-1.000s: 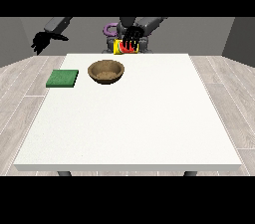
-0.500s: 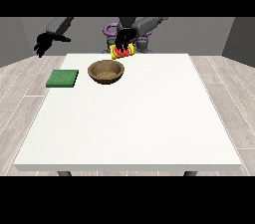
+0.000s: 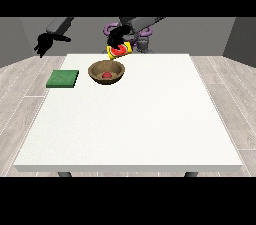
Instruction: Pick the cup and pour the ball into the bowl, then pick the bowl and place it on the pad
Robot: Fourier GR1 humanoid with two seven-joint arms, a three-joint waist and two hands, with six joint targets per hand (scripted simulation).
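The hand at the view's right (image 3: 118, 34) is wrapped around a yellow cup (image 3: 119, 50), which is held tipped on its side just above the far rim of the wooden bowl (image 3: 106, 72), its red inside turned toward the camera. A red ball (image 3: 107, 75) is seen lying inside the bowl. A green pad (image 3: 63, 79) lies flat on the white tabletop (image 3: 135, 119) at the bowl's nine o'clock, near but apart from it. The hand at the view's left (image 3: 44, 45) is held in the air beyond the tabletop's far left corner, at the pad's eleven o'clock, fingers loosely spread and holding nothing.
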